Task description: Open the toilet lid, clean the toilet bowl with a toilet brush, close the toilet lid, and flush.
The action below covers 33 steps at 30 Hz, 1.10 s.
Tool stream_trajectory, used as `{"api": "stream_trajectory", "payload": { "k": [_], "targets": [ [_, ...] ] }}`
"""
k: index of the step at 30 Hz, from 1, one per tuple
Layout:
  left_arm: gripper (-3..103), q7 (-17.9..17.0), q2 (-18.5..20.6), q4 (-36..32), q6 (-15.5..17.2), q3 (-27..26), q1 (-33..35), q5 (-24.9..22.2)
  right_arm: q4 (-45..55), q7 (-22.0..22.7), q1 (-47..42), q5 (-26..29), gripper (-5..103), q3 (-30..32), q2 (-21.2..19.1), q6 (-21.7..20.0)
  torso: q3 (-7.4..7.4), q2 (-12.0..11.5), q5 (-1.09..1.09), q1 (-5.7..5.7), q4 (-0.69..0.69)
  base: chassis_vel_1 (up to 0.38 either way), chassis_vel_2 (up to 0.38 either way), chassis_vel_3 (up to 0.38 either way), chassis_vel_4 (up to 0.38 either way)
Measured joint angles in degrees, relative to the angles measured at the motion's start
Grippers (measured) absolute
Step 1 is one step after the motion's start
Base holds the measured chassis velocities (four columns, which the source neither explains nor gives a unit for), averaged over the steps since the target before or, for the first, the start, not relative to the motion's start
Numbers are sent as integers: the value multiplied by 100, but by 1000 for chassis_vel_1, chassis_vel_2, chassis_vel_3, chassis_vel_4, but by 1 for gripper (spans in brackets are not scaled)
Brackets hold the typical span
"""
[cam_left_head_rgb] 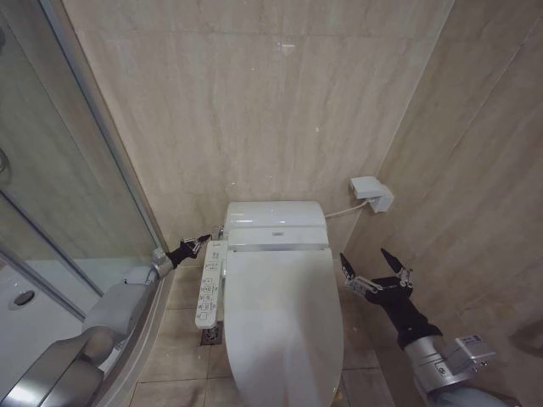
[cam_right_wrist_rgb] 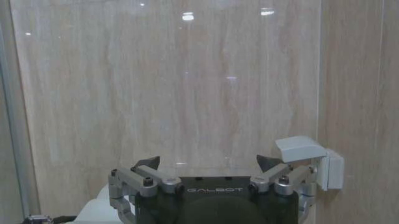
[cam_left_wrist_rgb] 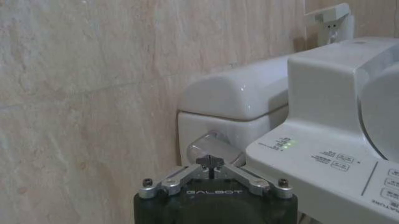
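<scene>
At the rear left corner of the toilet, the left pincer [cam_left_head_rgb: 202,242], clenched, points at the chrome flush knob [cam_left_wrist_rgb: 209,148]. The toilet lid [cam_left_head_rgb: 280,322] lies closed; flushing needs a short forward press. The right pincer [cam_left_head_rgb: 373,264] waits released.

left: glass partition [cam_left_head_rgb: 59,195] close | right: wall [cam_left_head_rgb: 475,170] close | floor [cam_left_head_rgb: 182,339] strip narrow

A bathroom, probably domestic: beige stone-look wall tiles [cam_left_head_rgb: 254,102], floor-standing white ceramic toilet under its closed glossy white lid [cam_left_head_rgb: 284,322], curved glass shower screen [cam_left_head_rgb: 59,195], small floor drain [cam_left_head_rgb: 211,335].
</scene>
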Motion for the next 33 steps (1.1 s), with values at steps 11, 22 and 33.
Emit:
{"api": "stream_trajectory", "payload": {
  "k": [11,22,33],
  "targets": [
    [0,17,-66,-7,2,-7,-80,17,0,0,0,0,100,0,0,0,0,0,0,0,0,0,0,0,0],
    [0,166,-201,150,10,-16,-93,146,0,0,0,0,100,0,0,0,0,1,3,0,2,0,0,0,0],
    [0,308,-258,468,25,-46,-181,161,0,0,0,0,100,0,0,0,1,1,0,0,0,0,0,0,0]
  ]
}}
